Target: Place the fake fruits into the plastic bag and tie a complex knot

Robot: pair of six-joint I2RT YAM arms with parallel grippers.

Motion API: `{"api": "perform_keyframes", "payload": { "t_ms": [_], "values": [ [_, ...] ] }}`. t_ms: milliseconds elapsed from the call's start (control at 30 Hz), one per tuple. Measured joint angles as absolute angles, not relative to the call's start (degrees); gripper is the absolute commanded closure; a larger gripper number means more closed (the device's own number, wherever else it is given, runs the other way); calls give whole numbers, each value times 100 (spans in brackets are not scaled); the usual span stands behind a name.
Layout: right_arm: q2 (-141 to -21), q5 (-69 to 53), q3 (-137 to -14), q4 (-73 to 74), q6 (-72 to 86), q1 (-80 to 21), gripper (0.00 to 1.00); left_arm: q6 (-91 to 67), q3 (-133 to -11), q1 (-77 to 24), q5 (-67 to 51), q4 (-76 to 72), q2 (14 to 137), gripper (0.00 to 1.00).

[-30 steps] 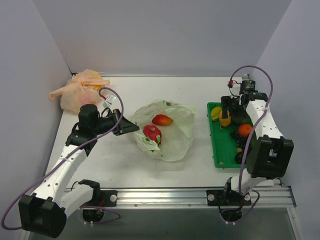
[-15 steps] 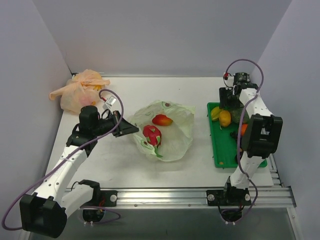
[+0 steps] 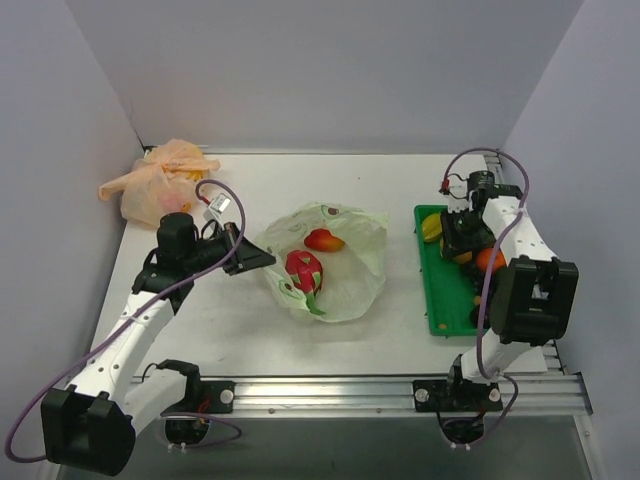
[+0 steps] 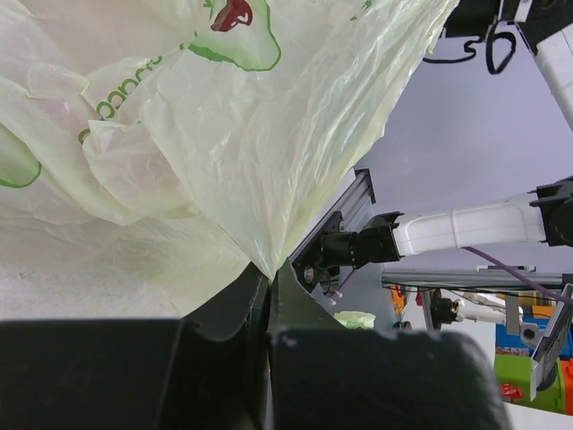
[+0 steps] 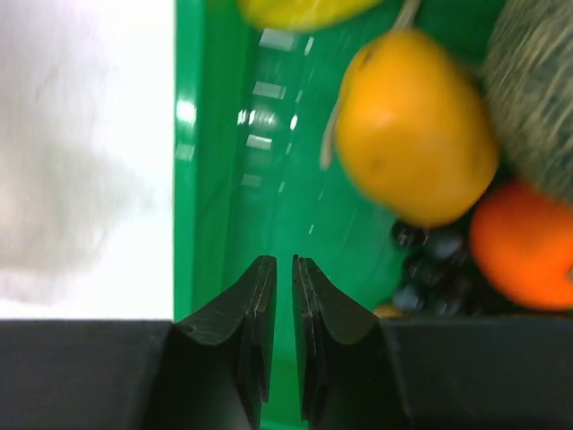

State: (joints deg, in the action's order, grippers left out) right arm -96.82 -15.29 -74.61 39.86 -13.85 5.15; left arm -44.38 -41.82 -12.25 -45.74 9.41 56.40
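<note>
Top external view: the bag [image 3: 345, 275] lies mid-bench with a dragon fruit [image 3: 303, 270] inside, and the left tool [image 3: 258, 259] is at its left edge. The right tool [image 3: 462, 243] hangs over the green tray [image 3: 440, 312] at right, much the nearer arm to the loose fruits [image 3: 489, 260].

Left wrist view: the tool's tips are pressed together, pinching bag film.

Right wrist view: the tool is all but pressed together on nothing. A yellow fruit [image 5: 414, 139] lies up and right of its tips, so the next grab likely needs a shift that way.
</note>
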Motion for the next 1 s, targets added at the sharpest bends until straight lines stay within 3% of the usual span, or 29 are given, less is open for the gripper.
{"api": "perform_keyframes", "payload": {
  "t_ms": [233,567,900,1000],
  "values": [
    [-9292,-1758,-7465,4283,-1590,596,82,-4442,-4180,-1223,-4574,915,5645,93],
    [-9826,-1448,-8158,3041,-1380,504,83,-4438,-4154,-1221,-4571,893,5642,93],
    [-10678,-572,-7824,2681,-1520,338,86,-4431,-4145,-1127,-4574,891,5642,93],
    [-10650,-504,-7603,2759,-1549,333,92,-4434,-4145,-1114,-4574,888,5640,93]
  ]
}}
